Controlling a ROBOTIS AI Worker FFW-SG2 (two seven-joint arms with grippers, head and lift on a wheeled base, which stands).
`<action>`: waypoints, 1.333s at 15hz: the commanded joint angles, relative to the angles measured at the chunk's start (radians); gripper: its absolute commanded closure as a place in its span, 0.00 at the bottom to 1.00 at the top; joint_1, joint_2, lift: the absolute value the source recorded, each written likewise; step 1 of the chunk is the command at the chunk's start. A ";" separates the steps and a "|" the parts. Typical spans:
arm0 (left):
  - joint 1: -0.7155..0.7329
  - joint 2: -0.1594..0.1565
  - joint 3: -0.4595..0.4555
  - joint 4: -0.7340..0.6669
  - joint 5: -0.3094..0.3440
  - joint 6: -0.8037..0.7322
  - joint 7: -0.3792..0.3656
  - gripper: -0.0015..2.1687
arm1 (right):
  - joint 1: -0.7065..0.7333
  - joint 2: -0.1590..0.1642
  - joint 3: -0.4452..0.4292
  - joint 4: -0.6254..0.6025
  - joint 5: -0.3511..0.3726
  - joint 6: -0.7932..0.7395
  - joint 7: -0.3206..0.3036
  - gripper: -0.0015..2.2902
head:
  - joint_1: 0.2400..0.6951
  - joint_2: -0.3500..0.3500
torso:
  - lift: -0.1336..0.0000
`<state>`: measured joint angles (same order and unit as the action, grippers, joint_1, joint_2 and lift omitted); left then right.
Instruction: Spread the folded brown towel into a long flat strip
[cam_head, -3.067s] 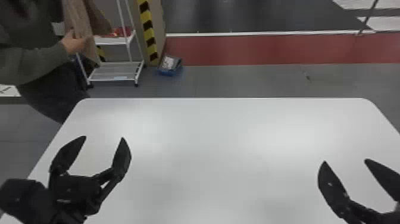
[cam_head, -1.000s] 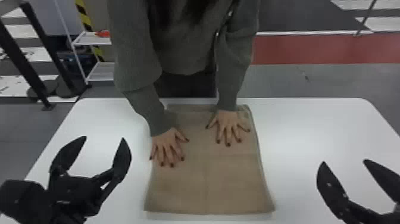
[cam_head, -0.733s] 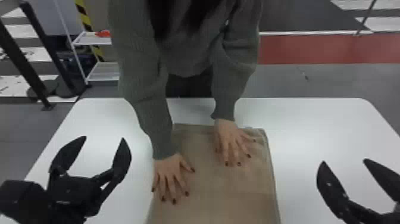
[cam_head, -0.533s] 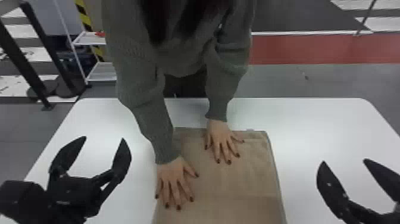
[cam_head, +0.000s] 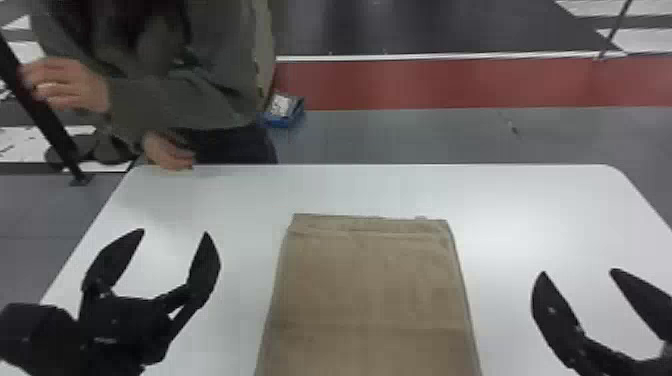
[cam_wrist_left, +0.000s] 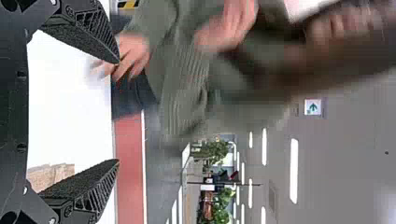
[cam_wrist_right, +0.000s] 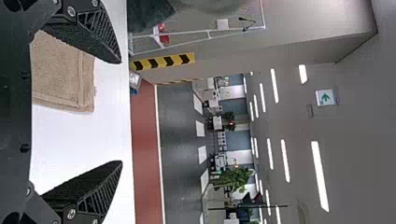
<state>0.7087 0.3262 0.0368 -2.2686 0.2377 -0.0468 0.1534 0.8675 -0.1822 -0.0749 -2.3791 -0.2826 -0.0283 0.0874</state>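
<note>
Here, opening at far left, looking beyond the left gripper (cam_head: 175, 231) and out to its left, toward a dark post (cam_head: 50, 122) slanting down to the gray floor (cam_head: 30, 215). Closer in, catching that same gripper above the left part of a white table (cam_head: 240, 195), holding its two flat black fingers (cam_head: 204, 270) widely apart and pointing them toward the table's far side. Farther right and well beyond it, picking out a small blue box (cam_head: 282, 112) on the floor, just beside a red band (cam_head: 450, 85) running off to the right.

Between that gripper and the right gripper (cam_head: 578, 271), featuring the folded brown towel (cam_head: 370, 280), lying flat on the table and staying clear of either set of fingers. Showing a fairly straight far edge beyond the fingertips, and running its near end out of the head view toward the robot. In the left wrist view, glimpsing a piece of it beside one finger; in the right wrist view, revealing a corner and a hem-like line near its end.

At right, catching the right gripper (cam_wrist_right: 122, 112) above the table, spreading its fingers wide too. Well beyond it, finishing with a thin pole (cam_head: 614, 30) rising in the background.
</note>
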 joint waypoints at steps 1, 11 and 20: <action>0.000 0.001 0.000 0.006 0.000 -0.006 -0.002 0.07 | -0.012 0.003 0.003 0.006 0.005 0.000 0.000 0.05 | 1.00 0.58 | 0.07; -0.123 -0.012 -0.063 0.129 0.009 -0.006 -0.020 0.07 | -0.128 0.012 0.023 0.084 0.057 0.040 0.003 0.07 | 1.00 0.58 | 0.07; -0.468 -0.012 -0.193 0.462 0.083 0.068 -0.049 0.09 | -0.237 -0.003 0.053 0.248 0.097 0.021 0.015 0.09 | 1.00 0.54 | 0.07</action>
<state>0.2893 0.3144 -0.1275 -1.8525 0.3199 -0.0018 0.1041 0.6393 -0.1805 -0.0162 -2.1419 -0.1766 -0.0143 0.1028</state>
